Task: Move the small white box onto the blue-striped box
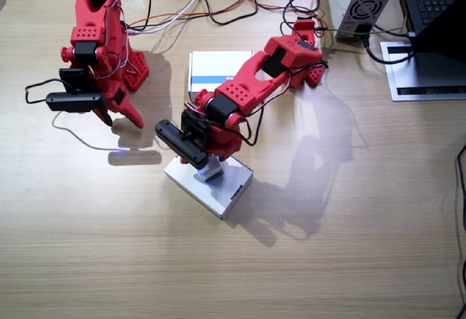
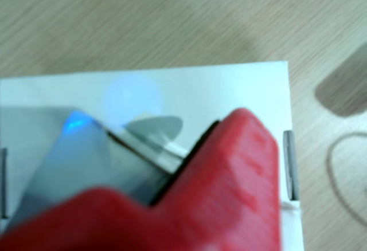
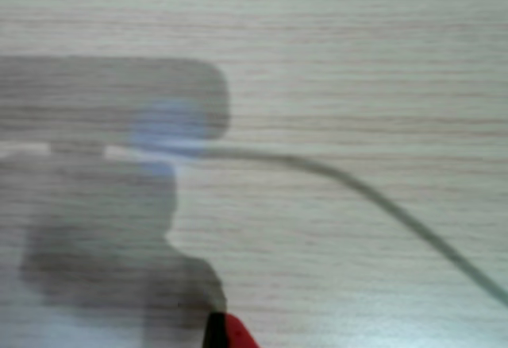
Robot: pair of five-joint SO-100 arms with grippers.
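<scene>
White plain box (image 1: 218, 186) carries the small white box (image 1: 210, 170), clamped by the left end effector (image 1: 206, 164) near its edge.

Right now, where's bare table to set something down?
Bare wood fills the near edge below the plain white box and beside the left arm. Crowded: cables along the far edge and the laptop corner.

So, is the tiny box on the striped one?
No: tiny box, in left gripper, rests on plain box; striped box apart.
</scene>
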